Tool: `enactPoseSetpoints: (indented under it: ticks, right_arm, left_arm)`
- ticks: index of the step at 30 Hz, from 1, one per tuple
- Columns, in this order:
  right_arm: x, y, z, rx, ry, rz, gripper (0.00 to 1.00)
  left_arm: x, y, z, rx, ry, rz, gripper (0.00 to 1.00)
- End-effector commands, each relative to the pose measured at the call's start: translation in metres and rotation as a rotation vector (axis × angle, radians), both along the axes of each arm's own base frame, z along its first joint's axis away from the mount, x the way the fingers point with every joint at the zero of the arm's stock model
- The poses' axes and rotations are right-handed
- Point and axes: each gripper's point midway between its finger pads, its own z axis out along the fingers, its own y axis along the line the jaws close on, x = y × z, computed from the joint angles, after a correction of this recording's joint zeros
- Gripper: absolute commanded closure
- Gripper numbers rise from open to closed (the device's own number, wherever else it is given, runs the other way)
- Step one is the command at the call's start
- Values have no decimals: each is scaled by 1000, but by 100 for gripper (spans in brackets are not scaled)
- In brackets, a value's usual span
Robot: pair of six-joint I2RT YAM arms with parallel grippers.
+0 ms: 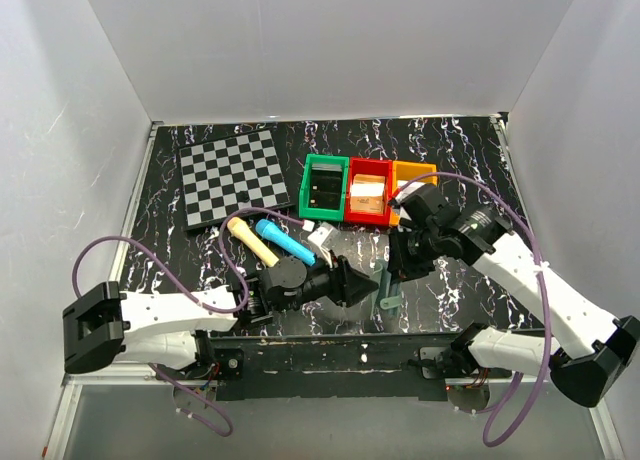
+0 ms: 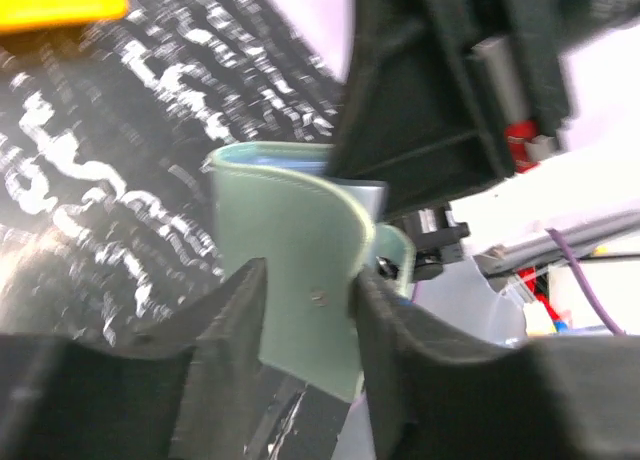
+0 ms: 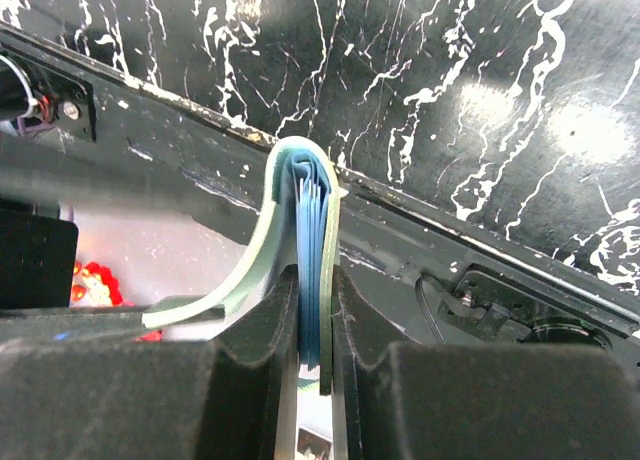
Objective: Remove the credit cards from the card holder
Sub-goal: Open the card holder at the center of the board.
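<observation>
The grey-green card holder (image 1: pixel 388 294) hangs just above the table's front edge, held by my right gripper. In the right wrist view my right gripper (image 3: pixel 315 280) is shut on one half of the card holder (image 3: pixel 262 250), pinching its green outer panel and several thin blue layers (image 3: pixel 310 240) seen edge-on. The other flap curls away to the left. In the left wrist view that flap (image 2: pixel 290 250) stands at the tips of my left gripper's open fingers, not gripped between them. The credit cards cannot be told apart from the blue layers. From above, the left gripper (image 1: pixel 362 283) and right gripper (image 1: pixel 392 270) nearly meet.
A checkered board (image 1: pixel 232 175) lies at the back left. Green (image 1: pixel 323 187), red (image 1: pixel 368 192) and orange (image 1: pixel 410 180) bins stand in a row behind the grippers. A yellow-handled tool (image 1: pixel 250 240), a blue one (image 1: pixel 285 242) and a small white piece (image 1: pixel 320 234) lie left of centre.
</observation>
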Motion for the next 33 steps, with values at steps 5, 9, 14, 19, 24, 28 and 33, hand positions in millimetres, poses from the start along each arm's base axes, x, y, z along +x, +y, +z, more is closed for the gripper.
enactPoseSetpoints:
  ticks: [5, 9, 14, 19, 24, 28, 33]
  right_arm:
    - [9, 27, -31, 21, 63, 45, 99]
    - [17, 33, -51, -9, 90, 28, 99]
    - [25, 40, -77, -42, 133, 4, 99]
    - [29, 51, -98, -33, 176, 6, 99]
    - [27, 59, -116, -20, 232, 3, 99]
    - [25, 66, -126, 5, 275, -9, 99]
    - [25, 69, -130, 14, 293, -14, 99]
  left_arm:
    - [21, 61, -86, 277, 146, 259, 19]
    - [22, 76, -82, 260, 172, 309, 2]
    - [20, 78, -64, 200, 156, 295, 2]
    - [12, 63, -49, 137, 106, 206, 5]
    - [5, 37, -43, 131, 87, 109, 14]
    - [2, 22, -47, 123, 81, 58, 20]
    - [1, 6, -51, 123, 81, 8, 27]
